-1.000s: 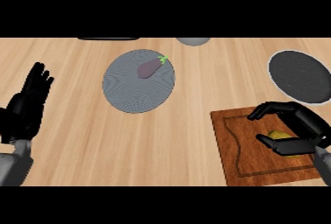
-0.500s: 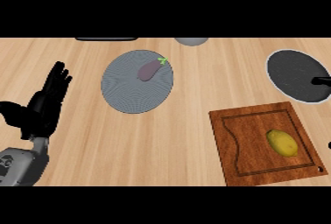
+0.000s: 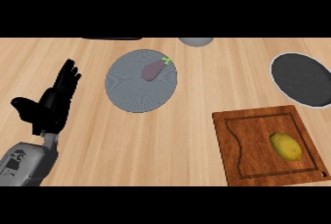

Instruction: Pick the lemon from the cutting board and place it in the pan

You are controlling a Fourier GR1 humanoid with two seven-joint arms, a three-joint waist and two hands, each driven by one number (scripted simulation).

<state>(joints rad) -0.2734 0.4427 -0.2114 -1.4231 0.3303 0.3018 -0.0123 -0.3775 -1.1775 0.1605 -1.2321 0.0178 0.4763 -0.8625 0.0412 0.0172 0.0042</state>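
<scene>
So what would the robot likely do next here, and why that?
Probably bring its right robot hand, now out of view, back over the lemon. The lemon lies untouched on the cutting board, and the pan beyond it holds nothing. The left robot hand rests open at the far left, too far away to help.

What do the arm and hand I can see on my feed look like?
Only the left arm shows: a grey forearm with a rounded casing and a small dark marking, ending in a black left hand with black fingers and thumb. No cables show.
</scene>
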